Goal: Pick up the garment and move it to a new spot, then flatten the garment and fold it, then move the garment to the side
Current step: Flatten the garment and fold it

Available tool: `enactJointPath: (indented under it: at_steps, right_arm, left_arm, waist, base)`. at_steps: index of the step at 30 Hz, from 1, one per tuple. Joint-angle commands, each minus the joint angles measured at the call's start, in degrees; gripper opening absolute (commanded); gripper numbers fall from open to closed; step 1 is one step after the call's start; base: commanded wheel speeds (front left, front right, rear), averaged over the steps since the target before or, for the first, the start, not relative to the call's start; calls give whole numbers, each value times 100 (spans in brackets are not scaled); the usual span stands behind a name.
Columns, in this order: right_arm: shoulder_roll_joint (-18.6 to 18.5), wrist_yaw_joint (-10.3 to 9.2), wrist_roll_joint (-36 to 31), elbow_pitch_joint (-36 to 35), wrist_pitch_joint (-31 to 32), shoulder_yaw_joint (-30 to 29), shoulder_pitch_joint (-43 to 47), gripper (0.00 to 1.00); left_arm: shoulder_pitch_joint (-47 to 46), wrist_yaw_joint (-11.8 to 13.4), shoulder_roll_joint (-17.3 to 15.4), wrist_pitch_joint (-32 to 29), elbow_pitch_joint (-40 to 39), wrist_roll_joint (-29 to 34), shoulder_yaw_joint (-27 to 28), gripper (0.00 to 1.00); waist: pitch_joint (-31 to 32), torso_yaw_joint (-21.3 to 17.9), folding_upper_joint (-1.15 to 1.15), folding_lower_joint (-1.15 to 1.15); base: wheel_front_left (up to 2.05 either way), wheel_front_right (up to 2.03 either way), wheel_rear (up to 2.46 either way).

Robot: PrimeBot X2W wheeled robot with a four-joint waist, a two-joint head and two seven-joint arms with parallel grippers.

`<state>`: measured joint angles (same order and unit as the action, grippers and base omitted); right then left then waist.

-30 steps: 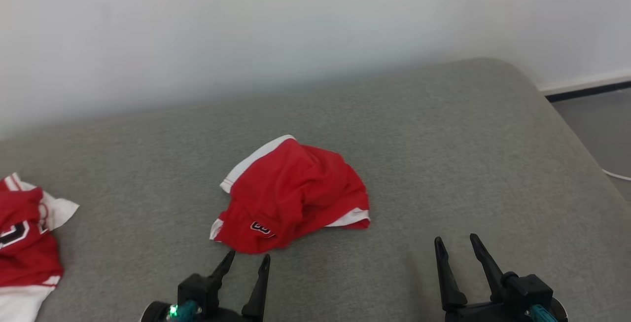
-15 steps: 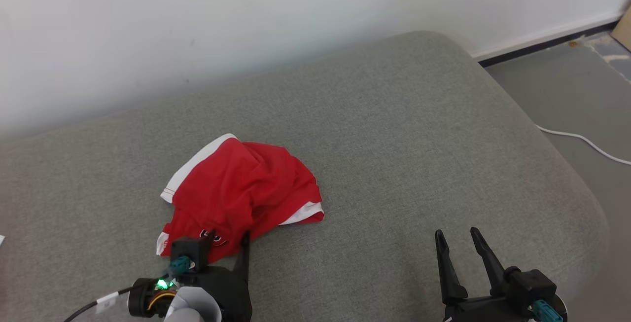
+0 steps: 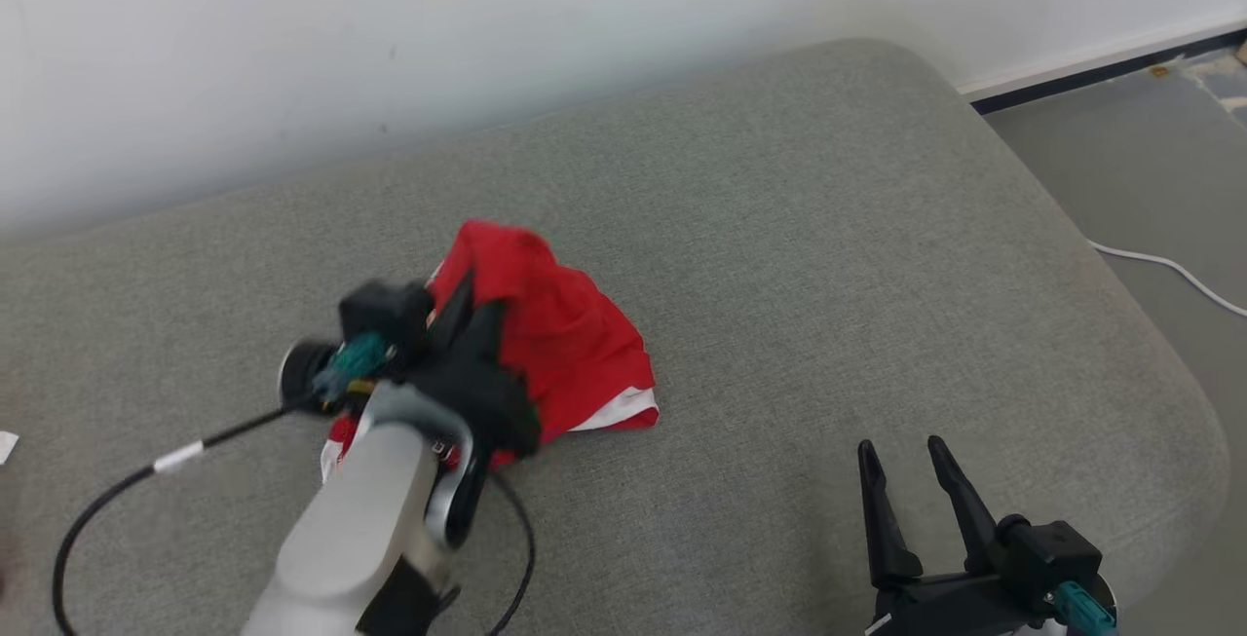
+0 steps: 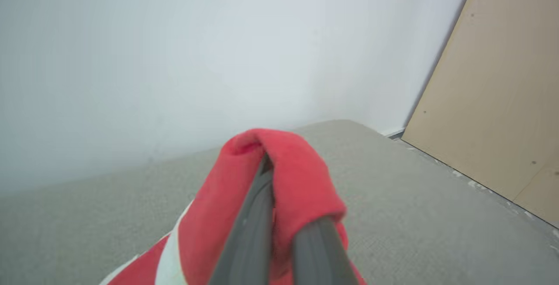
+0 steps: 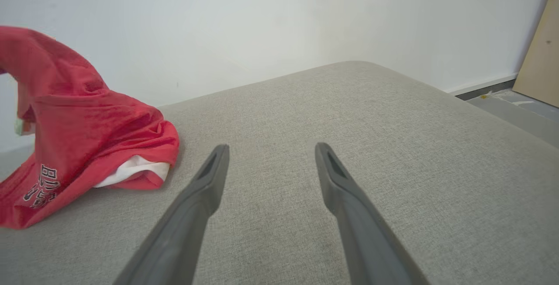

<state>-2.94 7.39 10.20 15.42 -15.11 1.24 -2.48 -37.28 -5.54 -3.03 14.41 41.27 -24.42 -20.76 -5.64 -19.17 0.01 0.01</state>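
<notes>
Your left pincer (image 3: 474,310) is clamped shut on a fold of the red garment (image 3: 575,354). The garment is a soft jersey knit with white trim, and it rises in a limp peak around the fingers while its lower edge lies crumpled on the couch (image 3: 828,227). The couch is grey and coarse-woven, with rounded corners. Your right pincer (image 3: 901,451) hangs well apart to the right, its two tapered dark fingers spread wide and holding nothing.

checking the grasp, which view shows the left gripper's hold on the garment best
Left wrist view: the red garment folds over the shut left gripper. Head view shows it blurred, partly behind the arm; right wrist view shows the cloth's lifted peak.
</notes>
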Motion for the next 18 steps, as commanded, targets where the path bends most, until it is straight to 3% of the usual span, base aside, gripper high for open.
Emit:
enactJointPath:
  at_steps: [1,6,10,15,18]
  right_arm:
    - [11,20,38,5,-7,37,-58,100]
    - [12,20,64,36,-7,72,-79,100]
    - [12,20,74,48,-6,89,-88,100]
    - [12,20,90,29,-6,71,-81,100]
    - [12,20,125,5,-7,55,-112,100]
  left_arm:
    - [-326,-63,23,47,-293,-231,-282,0]
    - [-1157,-109,17,76,-1031,-1020,-910,0]
    - [-1632,-11,14,81,-1561,-1596,-1048,0]
    - [-1823,274,5,80,-2413,-2322,-745,0]
    - [-1470,433,7,80,-2263,-2163,-643,0]
  waist:
    - [8,42,-1,-1]
    - [29,65,-1,-1]
    - [33,72,-1,-1]
    - [-20,201,-1,-1]
    - [-79,359,-1,-1]
  base:
    - [0,0,0]
    - [0,0,0]
    - [0,0,0]
    - [0,0,0]
    - [0,0,0]
